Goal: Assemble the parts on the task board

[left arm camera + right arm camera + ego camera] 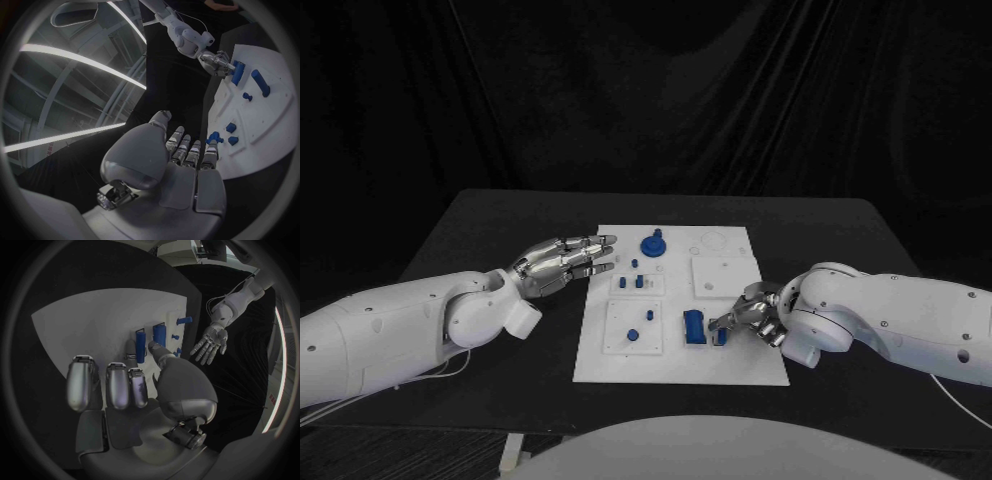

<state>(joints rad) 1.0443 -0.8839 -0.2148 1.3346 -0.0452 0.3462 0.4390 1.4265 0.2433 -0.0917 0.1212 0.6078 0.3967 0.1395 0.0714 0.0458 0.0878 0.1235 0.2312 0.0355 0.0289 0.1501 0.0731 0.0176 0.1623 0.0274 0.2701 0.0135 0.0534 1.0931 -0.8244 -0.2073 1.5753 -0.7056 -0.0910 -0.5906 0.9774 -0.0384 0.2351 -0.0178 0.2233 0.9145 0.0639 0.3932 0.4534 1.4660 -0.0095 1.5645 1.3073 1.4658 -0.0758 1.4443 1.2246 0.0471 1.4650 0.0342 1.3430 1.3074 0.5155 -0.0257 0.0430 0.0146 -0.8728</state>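
- Fingers (730, 325) of the right hand (754, 320) curl down at the near right part of the task board (678, 372), their tips on or at a blue part (721, 335); I judge it a pinch, though the contact itself is too small to confirm in the head view.
- Just beside that part lies an upright-looking blue block (692, 328), likely the piece or slot the held part belongs with; the right wrist view shows two blue bars (158, 334) close together ahead of the thumb, which fits a mating step.
- Left hand (564, 260) hovers at the board's far left edge with its fingers spread and straight, holding nothing; it seems parked there to stay clear of the working hand while remaining near the next pieces.
- Near its fingertips sit small blue pegs (635, 283) and, farther back, a round blue knob (653, 242), already standing on the board.
- Another small blue part (633, 335) rests on the near left panel, apart from both hands.
- My judgement: the task is partway done, and the next move calls for a careful, aligned push by the right hand.
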